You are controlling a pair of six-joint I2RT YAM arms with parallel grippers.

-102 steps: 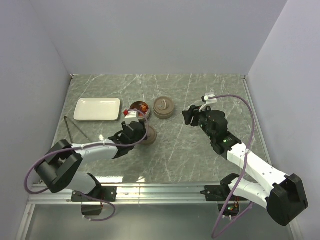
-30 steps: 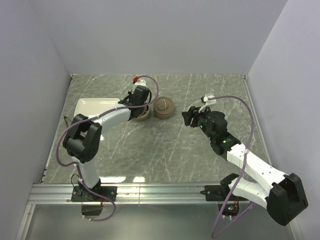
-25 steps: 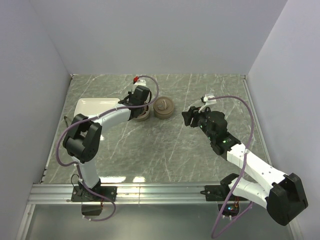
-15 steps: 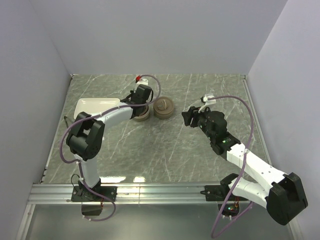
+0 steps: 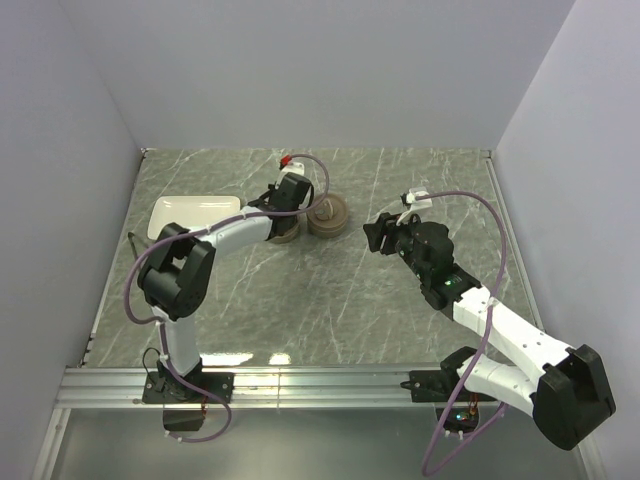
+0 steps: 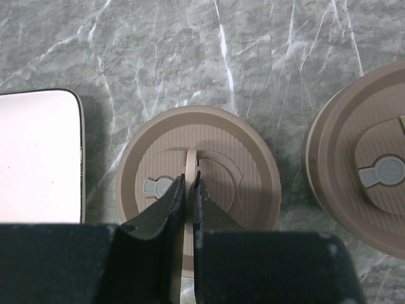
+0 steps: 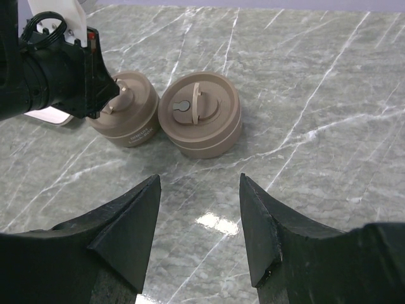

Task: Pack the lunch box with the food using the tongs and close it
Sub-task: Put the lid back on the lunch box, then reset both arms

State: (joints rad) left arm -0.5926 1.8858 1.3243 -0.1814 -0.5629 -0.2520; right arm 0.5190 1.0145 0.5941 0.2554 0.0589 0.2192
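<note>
The left claw [image 6: 188,182] was pinched shut on the upright tab [image 6: 190,161] of the tan lid [image 6: 240,152]; the right claw [image 7: 199,190] hung part open and empty above the worktop [image 7: 316,95].

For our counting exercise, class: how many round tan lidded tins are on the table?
2. The left tin sits beside the white plate, its lid handle pinched by the left gripper. The right tin stands close beside it, untouched. None seems hidden.

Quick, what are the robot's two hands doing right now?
The left gripper is closed on the lid handle.
The right gripper is open, holding nothing.
</note>
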